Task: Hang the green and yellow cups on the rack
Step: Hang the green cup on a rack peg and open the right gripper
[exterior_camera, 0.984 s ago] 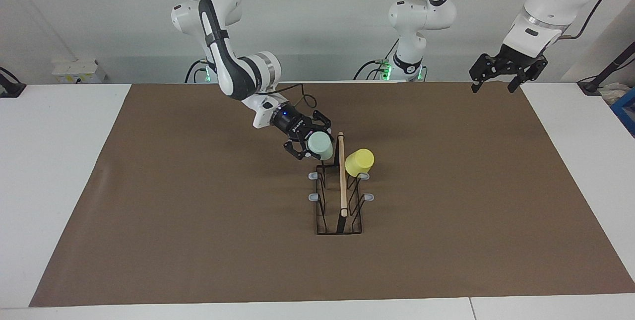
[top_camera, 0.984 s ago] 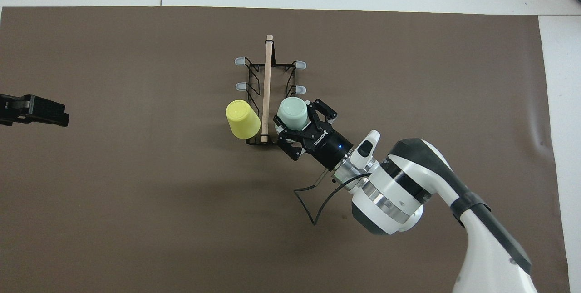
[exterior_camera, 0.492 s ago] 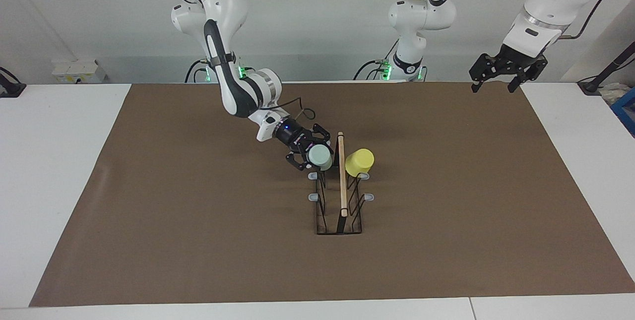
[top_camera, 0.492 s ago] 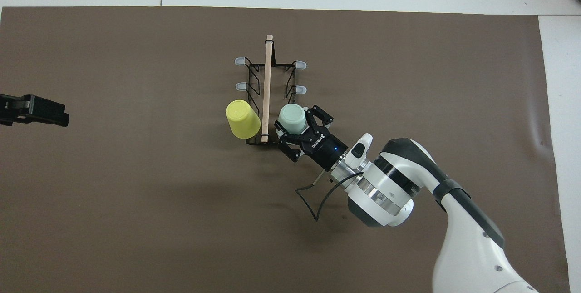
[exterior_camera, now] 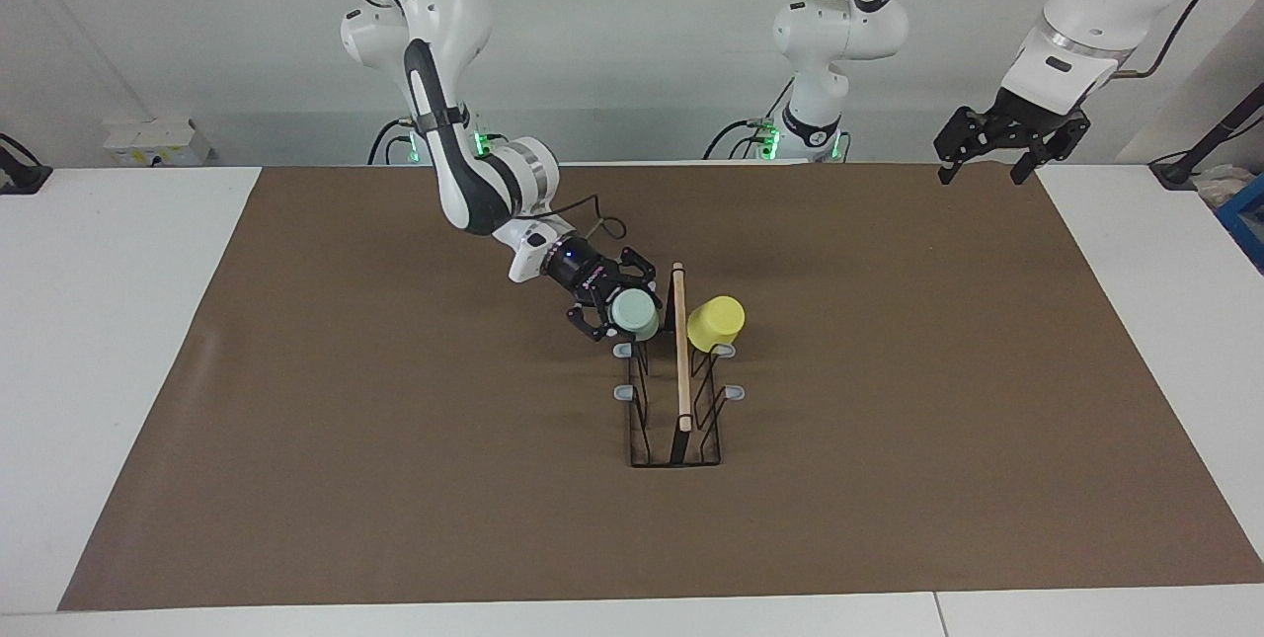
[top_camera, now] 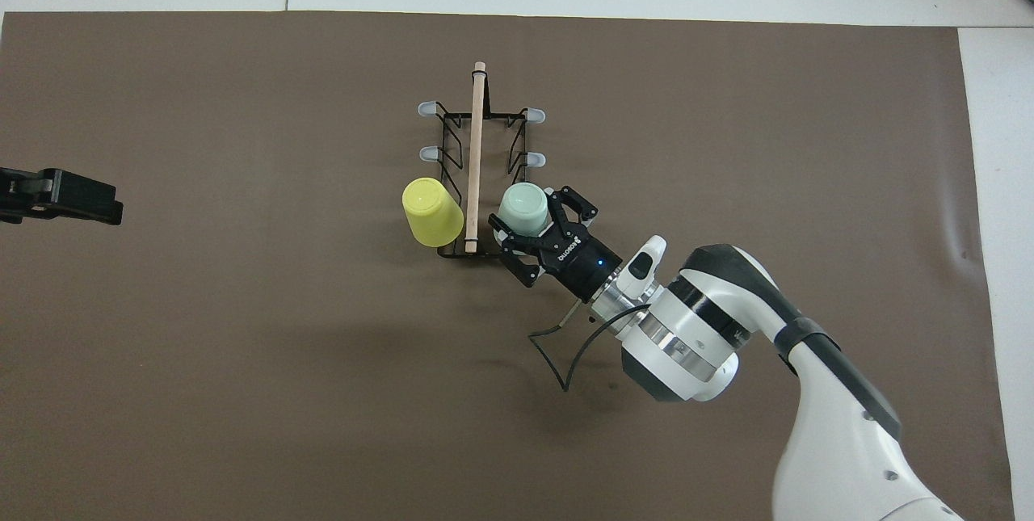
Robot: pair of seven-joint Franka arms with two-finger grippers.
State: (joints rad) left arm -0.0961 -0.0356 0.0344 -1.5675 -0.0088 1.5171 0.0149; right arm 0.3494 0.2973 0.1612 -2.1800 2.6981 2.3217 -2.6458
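Checking in from the remote desk, going across the facing view. First up is the right arm, reaching down over the brown mat [exterior_camera: 395, 420] with the right gripper [exterior_camera: 620, 303] wrapped around the green cup [exterior_camera: 634, 315]. I honestly can't tell whether it's pinching the cup or sitting loose around it. The cup is tilted with its bottom up, right against the rack [exterior_camera: 681, 390], on the side toward the right arm's end of the table and at the end of the rack nearer to the robots. The peg there is hidden by the cup, so I can't say if it's properly seated.

The rack stands about mid-mat, with its wooden rod [exterior_camera: 679, 341] running along the top. Four grey peg tips show bare farther from the robots, two per side.

Just beside the rod, on the side toward the left arm's end, the yellow cup [exterior_camera: 715, 323] hangs tilted, bottom up, level with the green one.

Last, the left gripper [exterior_camera: 980, 175] waits up in the air over the mat's corner, well apart from the rack, with its pincer spread wide and nothing in it.
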